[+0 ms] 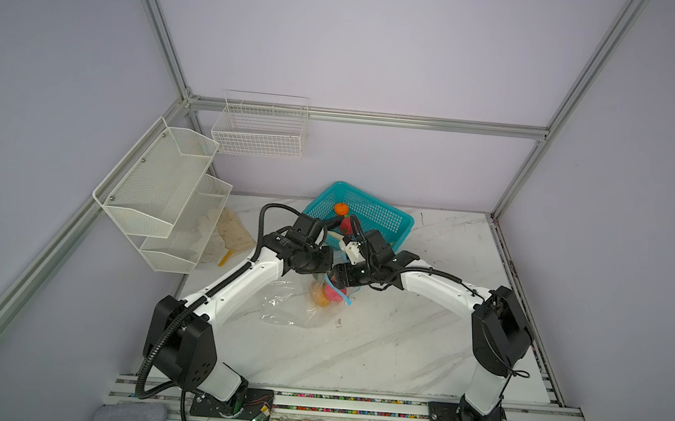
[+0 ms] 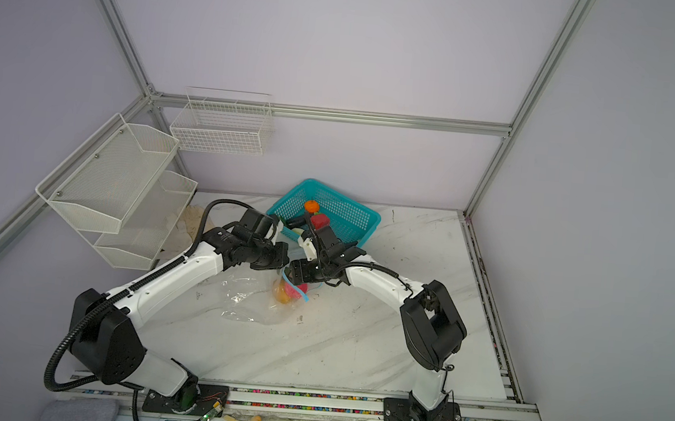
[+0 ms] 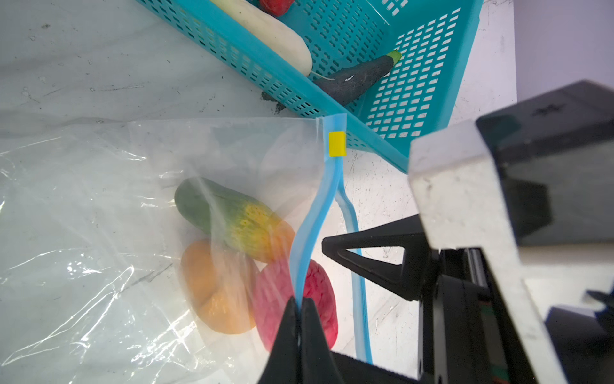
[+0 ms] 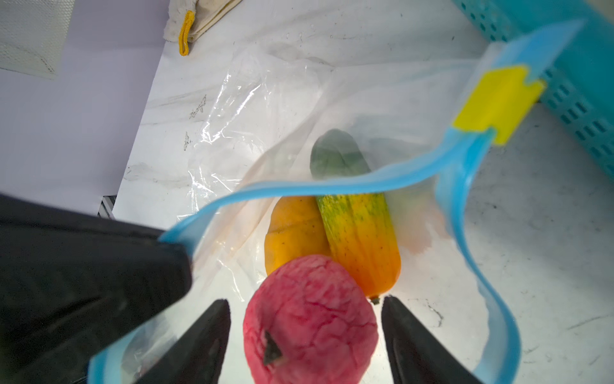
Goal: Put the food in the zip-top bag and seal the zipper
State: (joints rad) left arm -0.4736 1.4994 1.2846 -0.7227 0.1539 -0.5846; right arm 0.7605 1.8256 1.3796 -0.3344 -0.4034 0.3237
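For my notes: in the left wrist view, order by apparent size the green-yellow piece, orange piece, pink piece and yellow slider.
1. green-yellow piece.
2. orange piece and pink piece: alike; pink partly covered.
3. yellow slider.

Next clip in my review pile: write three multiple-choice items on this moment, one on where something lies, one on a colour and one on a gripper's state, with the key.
1. Where does the dark purple eggplant lie?
A. inside the clear bag
B. in the teal basket
C. on the front rail

2. What colour is the slider on the zipper?
A. yellow
B. red
C. white

3. How is the left gripper?
A. open above the basket
B. shut on the zipper
C. shut on a pink fruit

Key:
1 B: the left wrist view shows it behind the basket's perforated wall.
2 A: it is a yellow block on the light-blue strip.
3 B: its jaws pinch the blue strip between them.
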